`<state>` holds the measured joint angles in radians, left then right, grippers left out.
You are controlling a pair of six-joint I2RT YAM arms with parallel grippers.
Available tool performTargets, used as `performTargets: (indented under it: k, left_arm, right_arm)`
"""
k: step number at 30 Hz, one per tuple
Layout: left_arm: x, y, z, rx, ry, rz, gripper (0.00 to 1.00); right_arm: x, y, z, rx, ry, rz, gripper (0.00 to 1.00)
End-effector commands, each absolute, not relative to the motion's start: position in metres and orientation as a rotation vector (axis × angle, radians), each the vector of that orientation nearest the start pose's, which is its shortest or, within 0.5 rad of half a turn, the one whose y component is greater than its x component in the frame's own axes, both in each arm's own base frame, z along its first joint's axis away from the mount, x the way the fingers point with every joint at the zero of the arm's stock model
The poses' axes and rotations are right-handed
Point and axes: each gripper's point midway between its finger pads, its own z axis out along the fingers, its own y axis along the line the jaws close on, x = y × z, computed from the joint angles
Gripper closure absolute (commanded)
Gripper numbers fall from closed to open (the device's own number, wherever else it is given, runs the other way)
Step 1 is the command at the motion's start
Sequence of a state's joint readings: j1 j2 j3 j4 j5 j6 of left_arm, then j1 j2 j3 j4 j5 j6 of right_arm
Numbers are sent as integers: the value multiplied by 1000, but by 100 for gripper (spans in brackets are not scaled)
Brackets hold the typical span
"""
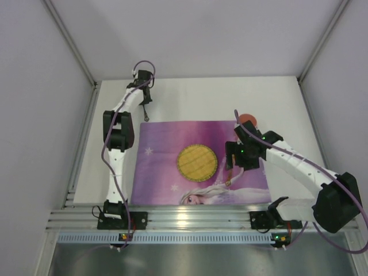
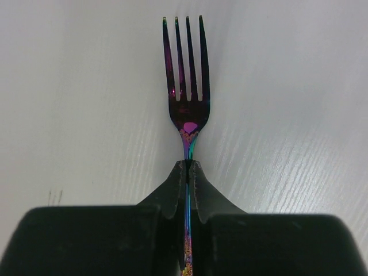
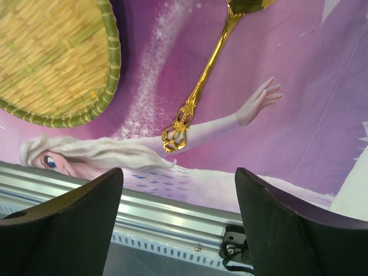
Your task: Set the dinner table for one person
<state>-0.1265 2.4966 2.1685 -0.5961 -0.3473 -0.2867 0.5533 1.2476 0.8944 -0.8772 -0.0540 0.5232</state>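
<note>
My left gripper (image 2: 188, 164) is shut on the handle of an iridescent purple fork (image 2: 187, 109). The fork's tines point away from me over the white dinner table (image 2: 287, 86). From above, that gripper (image 1: 147, 107) is at the table's far left, just beyond the purple placemat (image 1: 167, 172). A round yellow woven plate (image 1: 196, 162) lies in the middle of the placemat. A gold spoon (image 3: 198, 86) lies on the placemat right of the plate. My right gripper (image 3: 178, 172) hangs open above the spoon's ornate handle end, holding nothing.
An orange-red object (image 1: 248, 118) sits on the table behind the right arm, partly hidden. A silver aluminium rail (image 3: 172, 213) runs along the near edge by the arm bases. White walls enclose the table on the left, right and back.
</note>
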Motion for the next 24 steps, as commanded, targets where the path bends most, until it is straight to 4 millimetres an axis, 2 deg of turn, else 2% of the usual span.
performTargets:
  k: [1,3,4,5,6,7,8,9,10,11,12,13,14,15,16,17,18,20,21,22,23,24]
  left_arm:
    - [564,-13,1,-278,2593,302,100]
    - [570,-14,20,-280,2554,282,100]
    - [575,-15,41,-281,2510,261,100]
    - [576,-18,53,-278,2491,234,100]
    - [574,-20,59,-278,2486,219,100]
    - [576,-21,84,-279,2439,194,100]
    - [575,-23,94,-275,2423,172,100]
    - [569,-25,95,-264,2431,160,100]
    - [565,-26,121,-262,2388,138,100]
    - [563,-27,128,-260,2372,119,100]
    - [551,-29,124,-258,2396,110,100]
    - [543,-29,149,-263,2360,90,100]
    - [534,-29,156,-272,2357,82,100]
    - [517,-31,147,-283,2400,64,100]
    - [505,-33,172,-289,2361,41,100]
    - [494,-34,177,-297,2357,30,100]
    - [475,-35,187,-295,2338,22,100]
    - [457,-35,196,-290,2317,34,100]
    - [445,-36,190,-281,2332,42,100]
    - [434,-39,207,-266,2297,35,100]
    - [427,-42,210,-253,2290,26,100]
    - [416,-44,203,-245,2310,17,100]
  right_arm:
    - [199,156,112,-78,2801,349,20]
    - [201,154,120,-68,2784,343,20]
    - [198,153,122,-65,2791,335,19]
    - [199,150,126,-54,2776,325,18]
    - [199,149,132,-33,2764,327,18]
    - [197,147,134,-22,2766,317,16]
    - [196,145,141,-10,2748,324,15]
    - [196,146,146,3,2734,336,15]
    - [195,145,150,11,2729,341,14]
    - [196,141,155,20,2698,327,14]
    - [196,141,159,26,2687,335,13]
    - [196,141,162,30,2677,344,13]
    - [195,141,166,27,2659,358,13]
    - [195,141,167,20,2651,366,12]
    - [197,143,169,8,2640,378,12]
    - [199,145,169,0,2637,385,12]
    - [200,145,171,-28,2629,381,12]
    - [203,153,174,-73,2630,416,12]
    - [204,155,175,-83,2624,425,12]
    - [207,157,178,-91,2604,441,12]
    - [206,159,180,-103,2595,459,12]
    - [206,160,182,-103,2584,471,12]
